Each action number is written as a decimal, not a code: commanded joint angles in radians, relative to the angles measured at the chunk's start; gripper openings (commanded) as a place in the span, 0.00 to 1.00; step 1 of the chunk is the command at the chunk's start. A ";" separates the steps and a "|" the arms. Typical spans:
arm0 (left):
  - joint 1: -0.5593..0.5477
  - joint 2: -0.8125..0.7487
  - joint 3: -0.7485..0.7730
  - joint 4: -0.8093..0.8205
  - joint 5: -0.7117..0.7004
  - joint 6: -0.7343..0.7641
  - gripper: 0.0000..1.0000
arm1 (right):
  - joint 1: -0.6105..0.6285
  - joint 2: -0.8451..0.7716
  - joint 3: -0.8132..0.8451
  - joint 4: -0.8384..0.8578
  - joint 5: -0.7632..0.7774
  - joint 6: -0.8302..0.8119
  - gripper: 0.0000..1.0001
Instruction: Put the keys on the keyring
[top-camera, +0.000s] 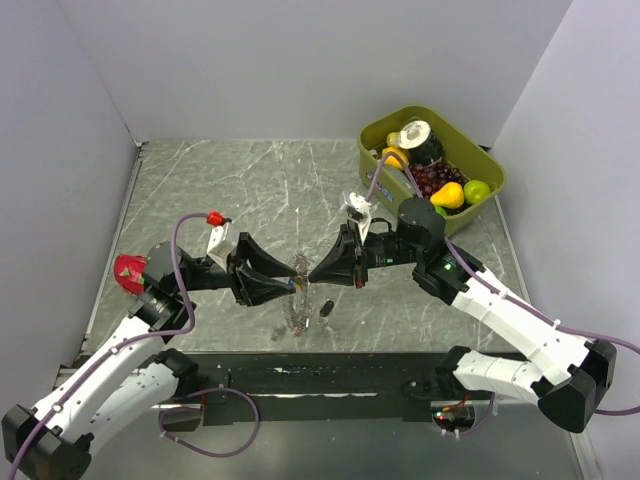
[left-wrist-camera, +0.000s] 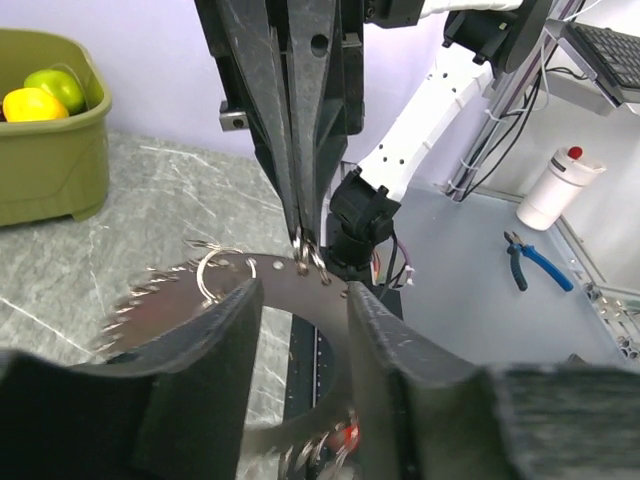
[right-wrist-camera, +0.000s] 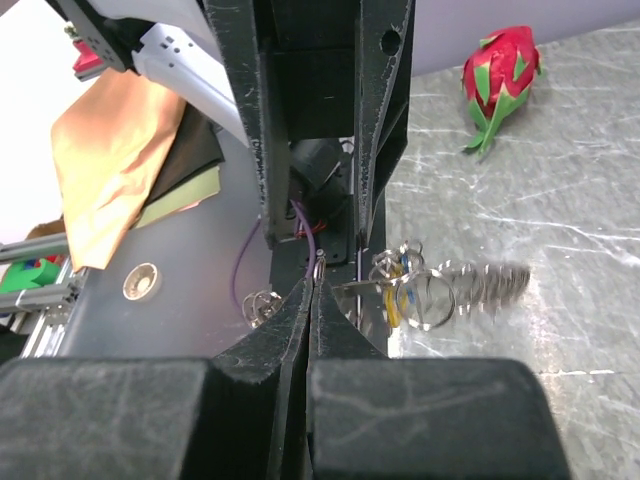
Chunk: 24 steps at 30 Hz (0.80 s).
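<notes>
The keyring (left-wrist-camera: 160, 300), a grey ridged ring, hangs above the table between both grippers. My right gripper (top-camera: 312, 272) is shut, and its tips (right-wrist-camera: 315, 285) pinch the ring's thin rim. My left gripper (top-camera: 288, 280) faces it with its fingers (left-wrist-camera: 230, 350) apart, and the ring's band runs through the gap without clear contact. The ring's ridged coil (right-wrist-camera: 480, 285) sticks out to the right in the right wrist view, with small split rings (right-wrist-camera: 420, 295) on it. A red-headed key (left-wrist-camera: 347, 440) dangles blurred below the left jaws. Keys (top-camera: 296, 315) hang under the meeting point, and a dark key (top-camera: 325, 308) lies on the table beside them.
A green bin (top-camera: 372, 160) of toy fruit stands at the back right. A red dragon fruit (top-camera: 130, 270) lies at the left edge by the left arm. White walls close in the marble table (top-camera: 250, 180) on three sides.
</notes>
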 joint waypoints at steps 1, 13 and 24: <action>-0.015 0.016 0.059 0.009 -0.036 0.039 0.42 | -0.002 -0.006 0.012 0.086 -0.036 0.020 0.00; -0.052 0.091 0.105 -0.005 -0.033 0.033 0.29 | -0.002 -0.015 -0.003 0.077 -0.017 0.029 0.00; -0.082 0.121 0.135 -0.097 -0.037 0.099 0.01 | -0.002 -0.014 -0.006 0.084 -0.017 0.037 0.00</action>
